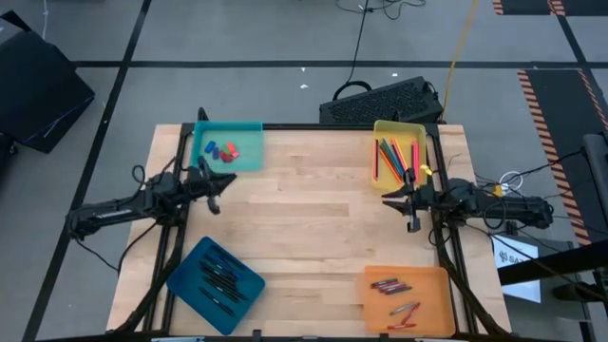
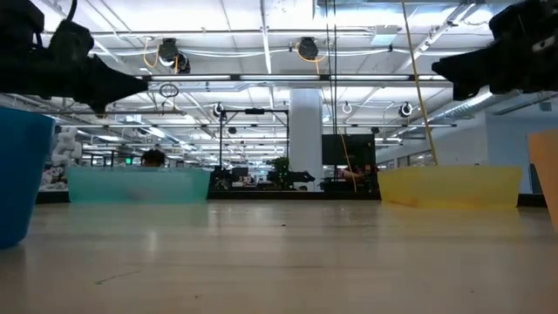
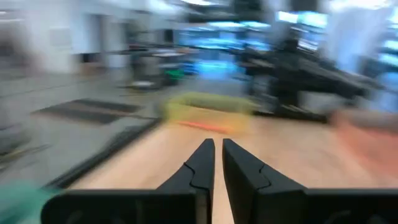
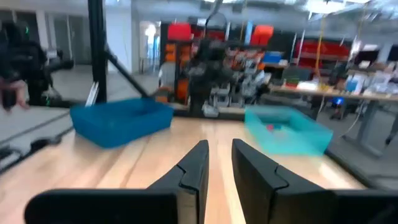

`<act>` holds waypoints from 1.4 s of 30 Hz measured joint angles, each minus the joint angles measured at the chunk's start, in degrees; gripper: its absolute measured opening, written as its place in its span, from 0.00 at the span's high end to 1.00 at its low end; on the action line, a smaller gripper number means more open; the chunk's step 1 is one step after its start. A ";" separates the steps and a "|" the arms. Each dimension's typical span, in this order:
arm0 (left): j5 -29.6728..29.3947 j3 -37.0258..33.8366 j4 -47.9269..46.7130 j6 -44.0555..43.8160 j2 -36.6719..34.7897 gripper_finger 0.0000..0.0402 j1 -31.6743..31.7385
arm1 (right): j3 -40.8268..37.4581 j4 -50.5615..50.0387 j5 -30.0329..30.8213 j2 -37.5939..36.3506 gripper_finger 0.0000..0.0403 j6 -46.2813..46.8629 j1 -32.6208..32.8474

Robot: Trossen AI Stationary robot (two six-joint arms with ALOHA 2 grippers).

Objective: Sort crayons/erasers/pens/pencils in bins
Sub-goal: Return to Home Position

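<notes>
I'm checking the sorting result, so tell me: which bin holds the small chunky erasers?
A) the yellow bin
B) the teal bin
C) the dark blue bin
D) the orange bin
B. In the high view, the small red and blue erasers lie inside the teal bin at the table's far left corner, while the yellow bin holds long thin pencils.

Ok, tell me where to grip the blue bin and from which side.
Grip the blue bin by its rim, best the corner toward the left gripper, coming straight down. It lies shallow and turned askew on the table, pens filling its middle, so only the thin wall offers a pinch; one finger inside, one outside.
</notes>
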 joint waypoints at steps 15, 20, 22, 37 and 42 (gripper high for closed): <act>10.38 0.00 -3.20 8.70 1.03 0.92 -1.60 | -0.17 -3.08 0.58 2.27 0.84 -0.71 -0.07; 9.84 0.00 -3.16 6.57 0.98 0.92 -1.60 | -0.18 -2.64 0.49 2.47 0.84 -0.78 -0.07; 9.85 0.00 -3.13 6.04 0.98 0.92 -1.60 | -0.22 -2.62 0.49 2.49 0.84 -0.82 -0.07; 9.84 0.00 -3.06 5.75 0.98 0.92 -1.60 | -0.26 -2.27 0.47 2.47 0.84 -0.88 -0.07; 9.84 0.00 -3.04 5.75 0.98 0.92 -1.60 | -0.26 -2.27 0.47 2.47 0.84 -0.86 -0.07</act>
